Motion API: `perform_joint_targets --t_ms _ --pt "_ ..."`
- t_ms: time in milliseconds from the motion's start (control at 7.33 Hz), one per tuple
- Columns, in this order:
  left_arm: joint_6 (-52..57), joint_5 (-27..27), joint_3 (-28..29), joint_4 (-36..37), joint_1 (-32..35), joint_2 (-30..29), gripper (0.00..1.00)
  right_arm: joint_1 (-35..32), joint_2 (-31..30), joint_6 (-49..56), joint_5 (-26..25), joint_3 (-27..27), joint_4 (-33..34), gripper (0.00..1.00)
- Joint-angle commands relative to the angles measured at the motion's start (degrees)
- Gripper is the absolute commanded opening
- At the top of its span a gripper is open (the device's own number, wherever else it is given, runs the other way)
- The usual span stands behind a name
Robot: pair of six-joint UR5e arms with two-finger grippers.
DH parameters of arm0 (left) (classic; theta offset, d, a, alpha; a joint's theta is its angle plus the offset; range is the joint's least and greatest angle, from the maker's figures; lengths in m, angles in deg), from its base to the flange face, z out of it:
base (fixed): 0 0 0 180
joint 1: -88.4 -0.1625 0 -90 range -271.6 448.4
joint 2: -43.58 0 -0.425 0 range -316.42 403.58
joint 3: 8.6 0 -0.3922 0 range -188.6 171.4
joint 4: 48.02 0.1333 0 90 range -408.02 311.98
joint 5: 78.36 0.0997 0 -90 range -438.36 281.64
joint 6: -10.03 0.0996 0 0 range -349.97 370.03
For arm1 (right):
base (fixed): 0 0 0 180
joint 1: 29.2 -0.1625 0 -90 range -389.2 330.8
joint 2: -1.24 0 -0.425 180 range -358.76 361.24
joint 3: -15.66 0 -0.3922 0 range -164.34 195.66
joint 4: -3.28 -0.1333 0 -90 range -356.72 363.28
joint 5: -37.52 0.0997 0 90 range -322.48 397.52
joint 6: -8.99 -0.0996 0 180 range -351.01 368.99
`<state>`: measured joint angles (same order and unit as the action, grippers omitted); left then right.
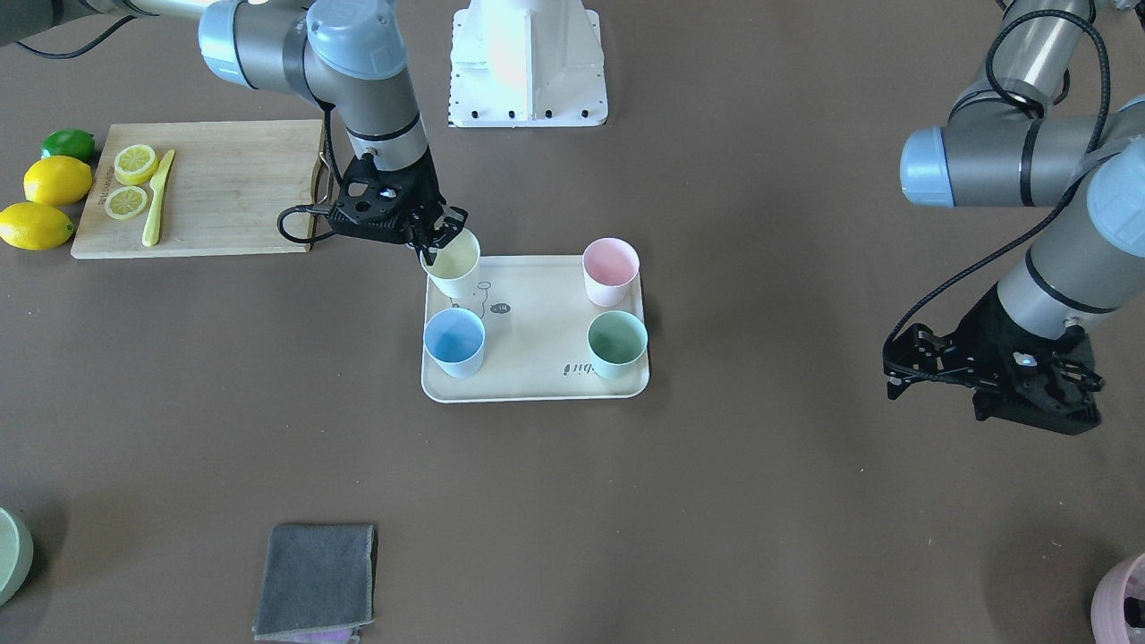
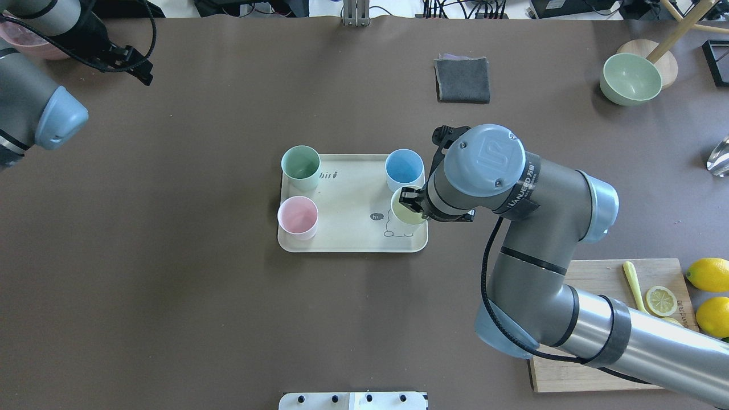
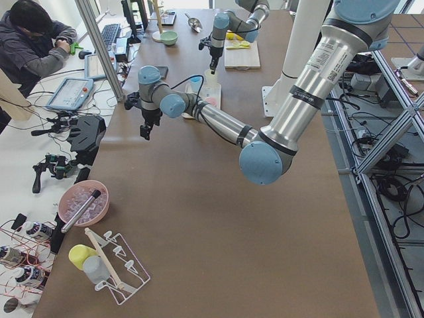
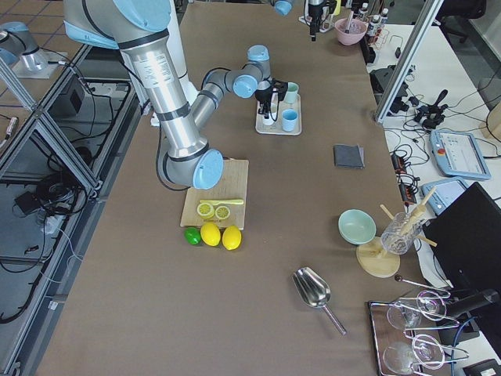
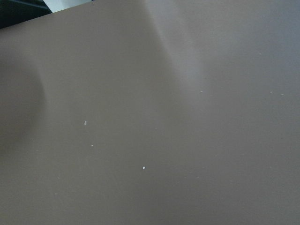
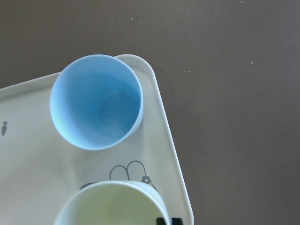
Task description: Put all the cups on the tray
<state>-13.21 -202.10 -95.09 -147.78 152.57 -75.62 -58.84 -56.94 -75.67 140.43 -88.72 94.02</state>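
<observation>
The cream tray [image 1: 537, 331] lies mid-table and also shows in the overhead view [image 2: 347, 228]. On it stand the pink cup [image 1: 611, 271], the mint green cup [image 1: 617, 343] and the light blue cup [image 1: 453, 341]. My right gripper [image 1: 440, 240] is shut on the rim of the pale yellow cup [image 1: 453, 264], which is tilted over the tray's corner beside the blue cup [image 6: 96, 108]. The yellow cup's rim fills the bottom of the right wrist view [image 6: 112, 204]. My left gripper [image 1: 894, 367] is open and empty, far off to the side over bare table.
A wooden cutting board [image 1: 224, 192] with lemon slices and a yellow knife lies near the right arm, with lemons [image 1: 55, 181] beside it. A grey cloth [image 1: 316, 580], a green bowl [image 2: 630, 78] and a pink bowl [image 1: 1123, 604] sit near the table's edges.
</observation>
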Motion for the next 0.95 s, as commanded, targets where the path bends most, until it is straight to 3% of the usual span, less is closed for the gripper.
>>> perform_joint_targets --t_ms 0,136,545,818 --pt "0.92 -0.01 0.44 -0.09 0.43 0.28 0.98 0.38 0.70 0.10 -1.29 1.19 -0.29 0.65" --pt "0.92 -0.01 0.44 -0.09 0.52 0.28 0.98 0.38 0.78 0.54 -2.26 0.84 -0.47 1.00" --pt "1.09 0.25 0.27 -0.35 1.56 1.60 0.98 -3.82 0.43 2.47 -0.61 -1.00 -0.12 1.00" --pt "7.81 0.25 0.18 0.08 6.46 4.14 0.98 -13.02 -2.19 15.34 6.40 -2.50 2.33 1.00"
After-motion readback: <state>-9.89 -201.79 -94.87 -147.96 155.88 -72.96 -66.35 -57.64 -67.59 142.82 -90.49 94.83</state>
